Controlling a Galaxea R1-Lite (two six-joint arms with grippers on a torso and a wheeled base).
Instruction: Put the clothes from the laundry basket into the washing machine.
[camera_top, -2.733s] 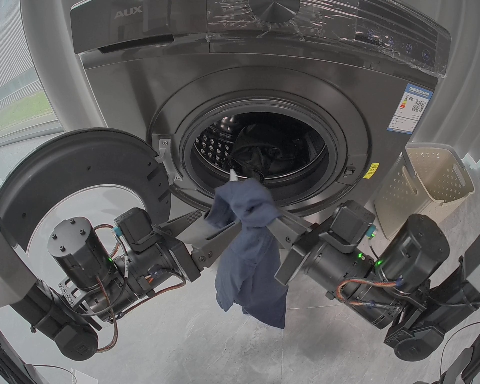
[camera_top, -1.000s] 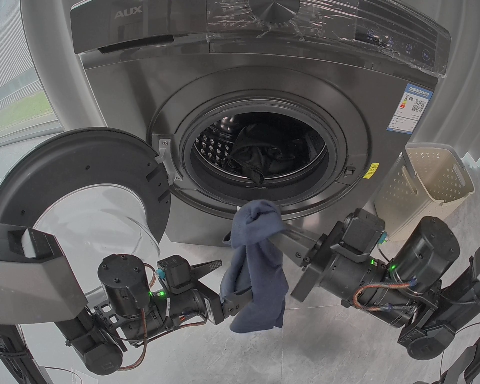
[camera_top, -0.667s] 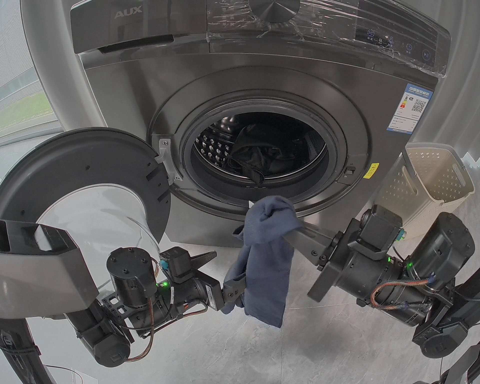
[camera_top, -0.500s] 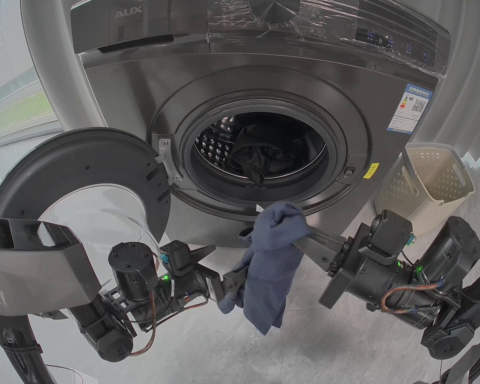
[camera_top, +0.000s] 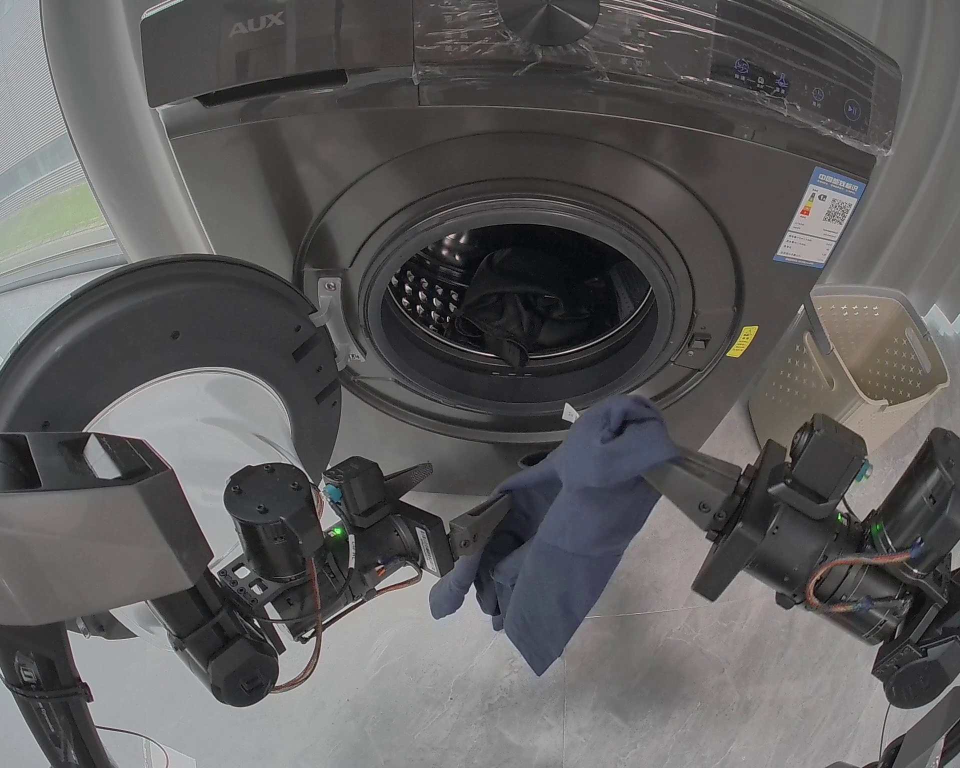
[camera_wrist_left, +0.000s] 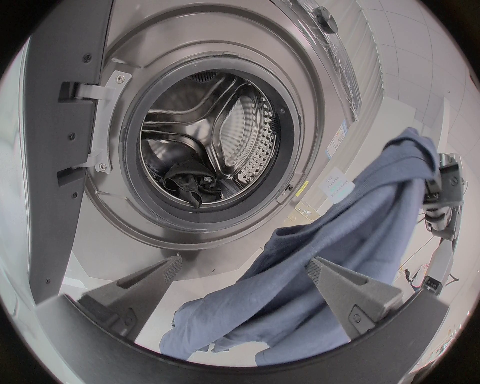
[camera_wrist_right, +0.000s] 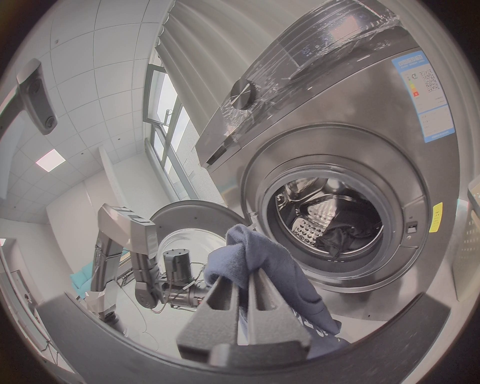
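clearly the blue garment (camera_top: 585, 500) is the piece in hand. it hangs in the air below and in front of the drum opening (camera_top: 520, 290), not yet inside, with its lower folds dangling above the floor (camera_top: 650, 690). its bunched top is pinched between the closed fingers of the right gripper (camera_wrist_right: 244, 278), which sits to the right of the door ring and a little lower than it. further down and to the left, the left gripper (camera_top: 468, 483) has its fingers spread wide. one finger lies against the cloth's side fold and the other stands free, so it clamps nothing. inside the drum a black garment (camera_top: 515, 300) lies near the lip. the round door (camera_top: 170, 330) is swung open on the left of the washing machine (camera_top: 480, 170). the laundry basket (camera_top: 865, 355) leans by the machine's lower right corner, well apart from both grippers. i cannot tell whether anything is left in it.

my reading is that the loading step is under way: the cloth is brought up to the machine but not put in. the next move calls for the right arm to lift the bundle over the door ring and carry it deep into the drum before letting go, since the long tail could otherwise drape over the lip. the left gripper might gather that tail first.
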